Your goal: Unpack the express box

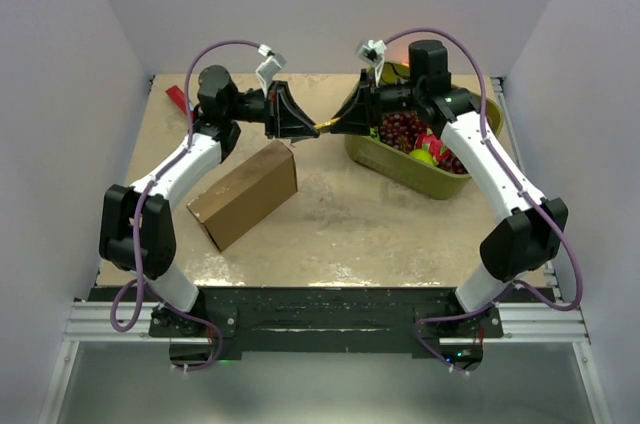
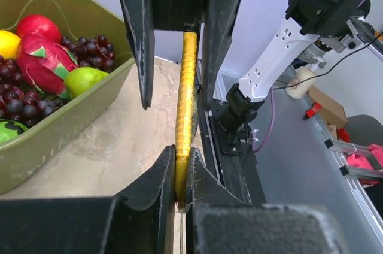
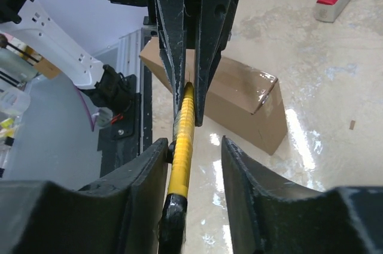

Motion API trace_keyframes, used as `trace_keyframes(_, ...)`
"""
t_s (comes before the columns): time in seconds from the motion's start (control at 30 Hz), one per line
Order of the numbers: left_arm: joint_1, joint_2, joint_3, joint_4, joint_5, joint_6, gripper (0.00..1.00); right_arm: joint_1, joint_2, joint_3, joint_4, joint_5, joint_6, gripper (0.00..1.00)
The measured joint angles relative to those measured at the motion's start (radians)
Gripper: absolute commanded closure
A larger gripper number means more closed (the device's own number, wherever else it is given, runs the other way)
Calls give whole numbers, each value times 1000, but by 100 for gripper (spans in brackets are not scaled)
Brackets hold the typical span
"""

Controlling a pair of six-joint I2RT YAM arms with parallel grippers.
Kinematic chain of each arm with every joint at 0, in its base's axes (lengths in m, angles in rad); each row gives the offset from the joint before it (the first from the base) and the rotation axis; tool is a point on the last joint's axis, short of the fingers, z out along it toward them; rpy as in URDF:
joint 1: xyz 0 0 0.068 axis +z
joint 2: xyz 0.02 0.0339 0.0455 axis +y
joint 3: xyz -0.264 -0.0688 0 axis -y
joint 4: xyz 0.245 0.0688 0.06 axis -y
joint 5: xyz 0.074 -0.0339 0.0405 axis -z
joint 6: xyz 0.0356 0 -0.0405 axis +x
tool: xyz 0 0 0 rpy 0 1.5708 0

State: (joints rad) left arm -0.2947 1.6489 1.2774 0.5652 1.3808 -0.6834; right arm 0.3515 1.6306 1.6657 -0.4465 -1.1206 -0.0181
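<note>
Jaws of the left gripper (image 2: 181, 161) are clenched on a thin yellow-handled tool (image 2: 188, 86), which sticks straight out towards the other arm. The right gripper (image 3: 191, 146) meets it nose to nose. Its jaws stand either side of the tool's dark end with a gap showing, so it surrounds the tool without pinching it. What kind of tool it is, and whether it has a blade, cannot be told from these views.

From above, the two grippers meet in mid-air at about twelve o'clock from the table's (image 1: 340, 224) middle. The box (image 1: 243, 194) lies at about nine o'clock, flat on the table, well apart from both grippers and touched by neither. Its lid is down, its flaps are closed, and nothing has come out of it. An olive tub (image 1: 395, 169) of fruit stands at about two o'clock, just under the left arm.

As a judgement, the unpacking has not begun. This looks like a preparatory step, passing the tool from one arm to the other. Cutting or lifting the lid, opening the flaps and taking out the contents all remain.
</note>
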Motion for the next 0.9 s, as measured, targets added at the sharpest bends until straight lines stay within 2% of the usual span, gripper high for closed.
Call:
trace_keyframes(0.2,0,0,-8,35,-5,-33,100,11,16,0,0,-26,29,81)
trace_keyframes(0.27,1,0,-8,45,-5,-40,100,13,16,0,2,-32,36,84)
trace_keyframes(0.43,4,1,-8,61,-23,-51,100,13,17,0,45,-23,98,100)
trace_keyframes(0.47,5,1,-8,63,-26,-51,94,13,17,0,57,-21,113,100)
trace_keyframes(0.53,7,1,-8,61,-36,-43,75,13,20,1,78,-9,144,100)
trace_keyframes(0.57,8,1,-7,49,-46,-32,61,13,23,3,80,5,156,100)
trace_keyframes(0.63,9,1,0,-18,-65,37,46,13,42,40,68,43,161,100)
trace_keyframes(0.67,8,2,15,-108,-80,92,34,13,53,69,56,76,158,100)
trace_keyframes(0.73,6,8,74,-327,-166,257,24,16,72,134,28,172,137,100)
trace_keyframes(0.8,7,9,141,-532,-283,418,0,18,71,178,-16,288,104,100)
trace_keyframes(0.9,9,-6,204,-754,-476,634,0,30,68,232,-73,479,45,100)
